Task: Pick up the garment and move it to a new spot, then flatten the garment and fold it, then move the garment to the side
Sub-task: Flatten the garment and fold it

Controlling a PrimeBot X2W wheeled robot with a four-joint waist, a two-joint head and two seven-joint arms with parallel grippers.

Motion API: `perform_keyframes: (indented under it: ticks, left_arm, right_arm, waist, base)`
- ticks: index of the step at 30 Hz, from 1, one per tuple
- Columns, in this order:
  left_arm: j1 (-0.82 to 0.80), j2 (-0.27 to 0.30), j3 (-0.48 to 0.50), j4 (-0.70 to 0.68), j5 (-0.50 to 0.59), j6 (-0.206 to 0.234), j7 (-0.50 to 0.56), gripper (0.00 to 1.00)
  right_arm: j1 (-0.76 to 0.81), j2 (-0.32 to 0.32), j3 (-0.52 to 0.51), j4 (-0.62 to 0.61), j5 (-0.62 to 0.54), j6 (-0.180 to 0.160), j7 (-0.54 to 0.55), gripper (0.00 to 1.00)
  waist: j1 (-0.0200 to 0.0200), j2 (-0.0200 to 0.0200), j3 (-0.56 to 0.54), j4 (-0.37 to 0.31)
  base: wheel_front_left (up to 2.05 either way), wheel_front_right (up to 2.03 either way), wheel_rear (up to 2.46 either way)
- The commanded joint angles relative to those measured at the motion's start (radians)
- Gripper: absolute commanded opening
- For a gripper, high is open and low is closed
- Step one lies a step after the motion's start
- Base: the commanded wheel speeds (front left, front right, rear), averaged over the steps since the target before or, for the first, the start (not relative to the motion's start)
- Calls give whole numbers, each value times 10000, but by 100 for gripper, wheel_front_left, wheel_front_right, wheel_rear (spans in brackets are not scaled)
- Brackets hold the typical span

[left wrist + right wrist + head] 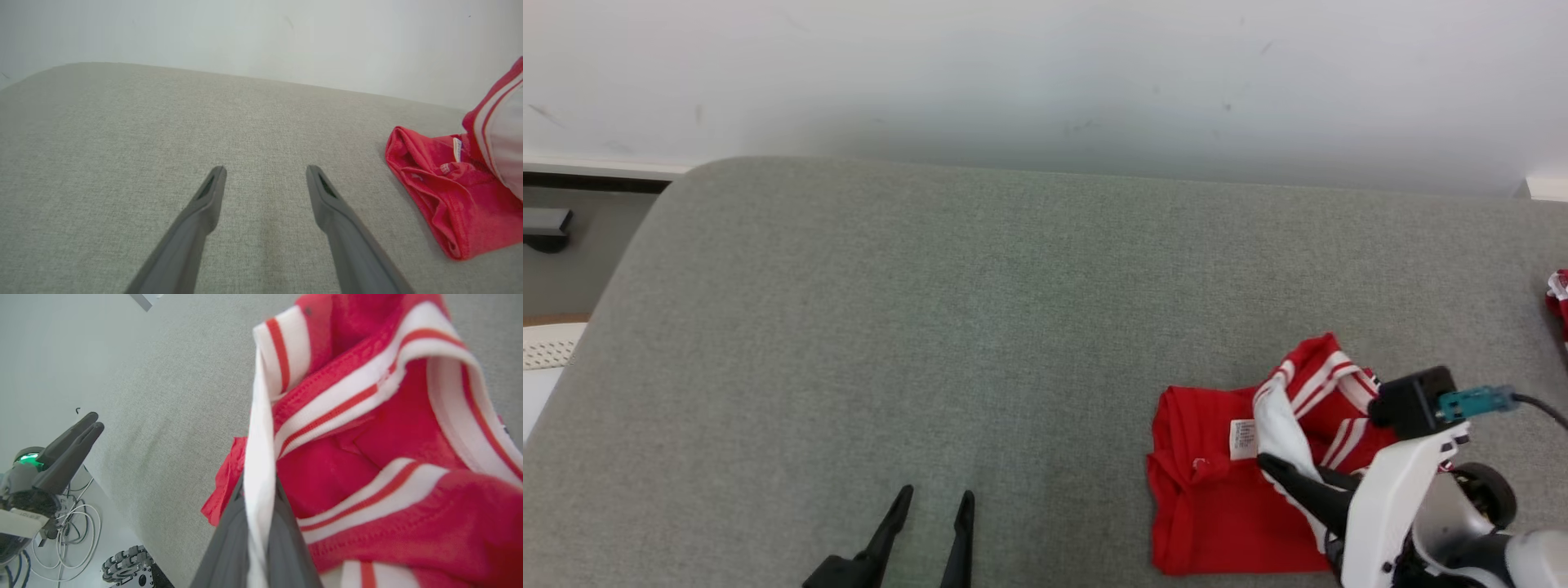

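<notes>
Where your garment lies: you will find the red garment point(1225, 498) with white stripes at the near right of the grey fabric surface point(931, 286). Its red body rests on the surface in a rough rectangle, and its striped part is bunched and raised on the right side.
Tag: a small white tag point(1242, 438) faces up on the red cloth, just left of the raised white edge.
Right gripper: your right gripper point(1267, 464) is clenched on a white edge of the garment. In your right wrist view that white band point(257, 457) runs pinched between the two dark fingers point(229, 539), with striped folds point(367, 457) opening beside it.
Left gripper: your left gripper point(937, 494) is released, its fingers spread with nothing between them. It sits over bare surface, well to the left of the garment. You cannot tell whether its tips touch the cover.
Left wrist view: the garment's red edge point(445, 196) lies off to the right, apart from the spread fingers point(204, 204).
Right edge: another red-and-white piece point(1558, 302) shows at the far right of the head view, apart from the garment.
Wall: a pale wall point(1045, 73) rises behind the surface.
</notes>
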Motion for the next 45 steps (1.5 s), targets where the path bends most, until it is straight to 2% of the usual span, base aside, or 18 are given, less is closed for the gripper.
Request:
perform_keyframes:
  ticks: [1, 7, 11, 16, 17, 18, 20, 25, 29, 36, 41, 45]
  left_arm:
    - [-67, 30, 1, 32, -11, 41, -17, 100]
    - [15, 29, -56, 140, -50, 85, -17, 100]
    - [83, 29, -32, 194, -23, 80, -17, 100]
    - [55, 28, -40, 259, -6, 39, -17, 100]
    - [44, 28, -35, 264, -16, 40, -17, 100]
    - [43, 28, -26, 266, -21, 39, -17, 100]
    - [85, 29, -9, 298, -11, 23, -17, 100]
    - [281, 29, 79, 346, 132, 3, -17, 100]
    - [405, 29, 211, 327, 272, -68, -17, 100]
    - [754, 29, 396, 189, 410, -60, -17, 100]
    - [1041, 29, 464, 82, 442, -56, -17, 100]
    - [1214, 30, 592, -17, 494, -54, -17, 100]
  right_arm:
    - [-75, 45, 32, 18, -91, -9, -89, 0]
    - [21, 883, 382, 598, -722, -7, -492, 0]
    - [-24, 1137, 499, 921, -1040, -7, -789, 0]
    - [-194, 1374, 778, 1287, -1310, -7, -1258, 6]
    - [-268, 1452, 818, 1346, -1409, -7, -1410, 15]
    - [-315, 1590, 857, 1406, -1481, -6, -1606, 37]
    - [-320, 1840, 977, 1516, -1579, -6, -1877, 100]
    - [-274, 2212, 1283, 1059, -1248, -6, -2495, 100]
    - [71, 2255, 1027, 255, -1131, -6, -3019, 100]
    - [864, 1428, -349, -945, -2198, -6, -4462, 100]
    - [1648, 654, -1625, -793, -3324, -6, -5703, 100]
    - [2314, 440, -2647, -178, -3940, -6, -6787, 100]
  waist:
    - [0, 0, 6, 28]
    - [0, 0, 13, 145]
    - [0, 0, 13, 140]
    - [0, 0, -50, 122]
    - [0, 0, -63, 107]
    - [0, 0, -78, 89]
    - [0, 0, -141, 47]
    - [0, 0, -349, -88]
    - [0, 0, -557, -206]
    - [0, 0, -1122, -507]
    - [0, 0, -1467, -697]
    - [0, 0, -1659, -798]
  base:
    - [0, 0, 0]
    - [0, 0, 0]
    - [0, 0, 0]
    - [0, 0, 0]
    - [0, 0, 0]
    - [0, 0, 0]
    - [0, 0, 0]
    - [0, 0, 0]
    - [0, 0, 0]
    - [0, 0, 0]
    - [0, 0, 0]
    - [0, 0, 0]
